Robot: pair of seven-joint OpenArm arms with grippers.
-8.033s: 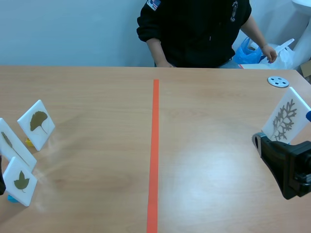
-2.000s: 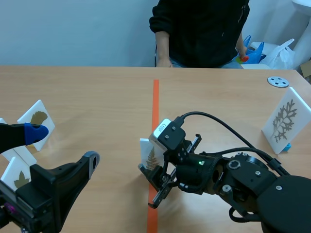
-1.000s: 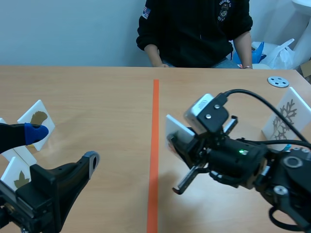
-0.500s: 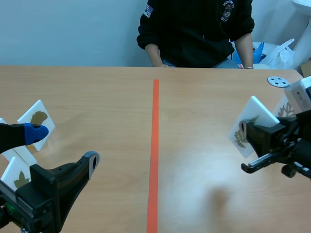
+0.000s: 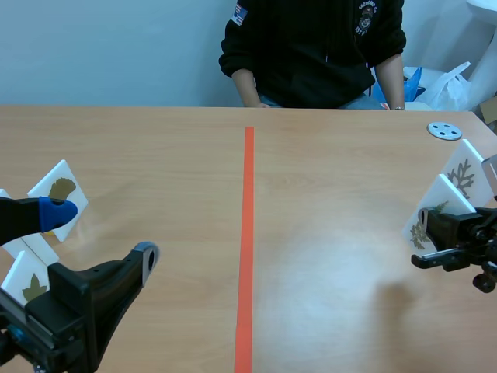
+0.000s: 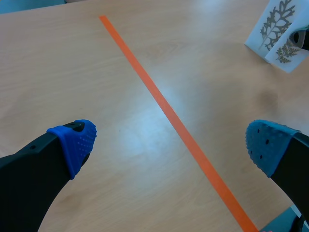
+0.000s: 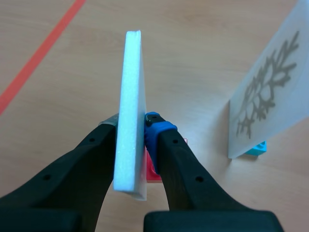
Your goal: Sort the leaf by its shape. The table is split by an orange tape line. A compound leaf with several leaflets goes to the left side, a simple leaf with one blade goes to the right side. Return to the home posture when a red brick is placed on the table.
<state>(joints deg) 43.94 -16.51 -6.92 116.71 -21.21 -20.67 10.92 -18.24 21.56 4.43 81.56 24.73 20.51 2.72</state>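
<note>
**Leaf card clamped in the right gripper, far to the right of the tape line**

The right gripper (image 7: 131,124) is closed on a white leaf card (image 7: 131,87). One finger presses each face, and the card stands upright, edge-on, between them. A small pink-red block (image 7: 153,170) sits at the card's foot, just under the fingers. Whether it touches the tabletop (image 5: 155,155) cannot be told.

In the scene view the card is low at the tabletop's right edge, well apart from the orange tape line (image 5: 248,233), and tilted back a little. The left wrist view shows its printed face, which carries a dark, fern-like leaf with several leaflets.

Just beside the held card, on its far side, stands a second white card (image 5: 464,172) with a branching leaf. It rests on a cyan block (image 7: 255,149). The two cards are close, but whether they touch cannot be told.

The left gripper (image 6: 169,145) is spread wide with nothing between its blue pads (image 6: 77,142). It hangs over the tabletop, and the tape line runs under it.

Three more leaf cards stand at the left edge:
- a fan-shaped leaf card (image 5: 58,194)
- a lobed leaf card (image 5: 31,289)
- a third card (image 5: 19,241), partly hidden behind the left arm

A grey disc (image 5: 444,130) lies near the far right corner. A person (image 5: 311,47) in a black top sits across the table.
</note>
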